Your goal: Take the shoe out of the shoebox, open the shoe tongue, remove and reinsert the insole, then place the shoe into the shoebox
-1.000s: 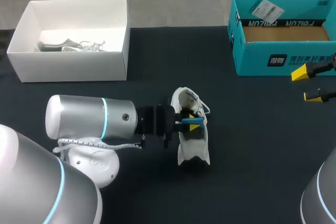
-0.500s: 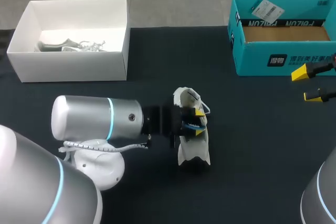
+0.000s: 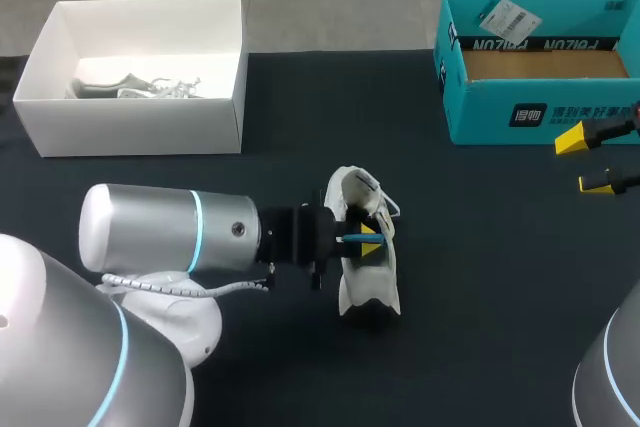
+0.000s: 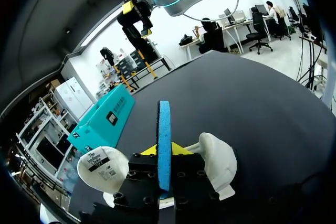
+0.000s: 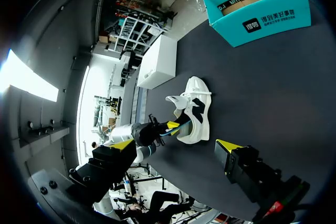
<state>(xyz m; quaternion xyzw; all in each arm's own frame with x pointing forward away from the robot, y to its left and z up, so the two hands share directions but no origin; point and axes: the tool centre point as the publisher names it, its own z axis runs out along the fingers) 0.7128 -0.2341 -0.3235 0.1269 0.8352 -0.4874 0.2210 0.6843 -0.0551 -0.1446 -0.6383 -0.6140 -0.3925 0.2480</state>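
- My left claw (image 3: 368, 239) is clenched on the blue insole (image 4: 164, 129). Its two yellow tips pinch the insole from both sides, so it stands on its thin edge.
- The claw holds the insole right over the shoe (image 3: 368, 282). I think that is so it can go out of, or back into, the shoe's mouth.
- The shoe sits on the black table (image 3: 500, 277), near the middle, a bit toward 6 o'clock. It is outside the shoebox (image 3: 530, 112), which waits at 2 o'clock with its top open.
- My right claw (image 3: 588, 161) hangs at 3 o'clock, released and holding nothing. It is well apart from the shoe, maybe to stay out of the way.
- The insole looks flat, thin and bendy, like foam.
- The shoe is white with black patches and looks soft and puffy.
- The shoebox is teal card with stiff, straight walls.
- A white box (image 3: 140, 132) sits at 10 o'clock.
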